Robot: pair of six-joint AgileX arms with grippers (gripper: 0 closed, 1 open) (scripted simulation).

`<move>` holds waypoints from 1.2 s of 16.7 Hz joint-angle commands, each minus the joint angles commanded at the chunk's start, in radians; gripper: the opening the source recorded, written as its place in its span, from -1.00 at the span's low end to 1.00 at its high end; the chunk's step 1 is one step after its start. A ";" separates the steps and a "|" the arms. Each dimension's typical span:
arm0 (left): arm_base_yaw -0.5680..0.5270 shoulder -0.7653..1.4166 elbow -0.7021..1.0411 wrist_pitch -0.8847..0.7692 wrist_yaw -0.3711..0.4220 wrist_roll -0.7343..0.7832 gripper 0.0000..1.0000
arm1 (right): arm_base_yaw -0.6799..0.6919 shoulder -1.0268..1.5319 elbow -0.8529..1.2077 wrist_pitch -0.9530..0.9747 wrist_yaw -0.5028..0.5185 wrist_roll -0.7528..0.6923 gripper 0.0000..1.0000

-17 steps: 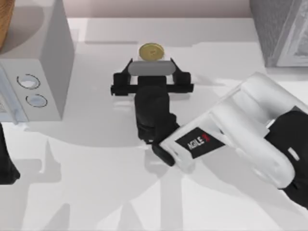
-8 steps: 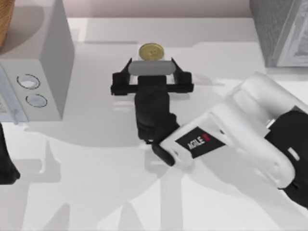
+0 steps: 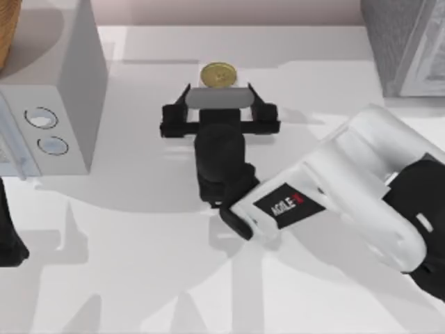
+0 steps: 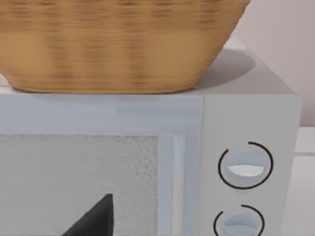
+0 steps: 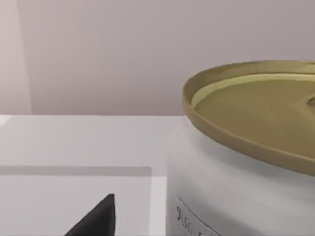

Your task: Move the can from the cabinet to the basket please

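The can [image 3: 217,74], white with a dull gold round top, stands upright on the white table at the middle back, apart from the cabinet [image 3: 407,42] at the back right corner. My right gripper [image 3: 219,89] is open, its two black fingers spread wide with the tips level with the can's near side, not closed on it. In the right wrist view the can [image 5: 246,162] looms very close. The basket [image 3: 5,31], tan and woven, sits on top of the pale grey box at the back left, and its wall [image 4: 113,44] is seen in the left wrist view.
A pale grey box with two round dials [image 3: 52,90] stands at the left under the basket; its front [image 4: 246,167] faces the left wrist camera. My left arm [image 3: 8,240] is parked at the left edge. Open table lies in front of the right arm.
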 joint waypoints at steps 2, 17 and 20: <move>0.000 0.000 0.000 0.000 0.000 0.000 1.00 | 0.000 0.000 0.000 0.000 0.000 0.000 1.00; 0.000 0.000 0.000 0.000 0.000 0.000 1.00 | 0.109 -0.094 -0.244 0.139 0.107 0.004 1.00; 0.000 0.000 0.000 0.000 0.000 0.000 1.00 | 0.150 -0.124 -0.321 0.190 0.146 0.005 1.00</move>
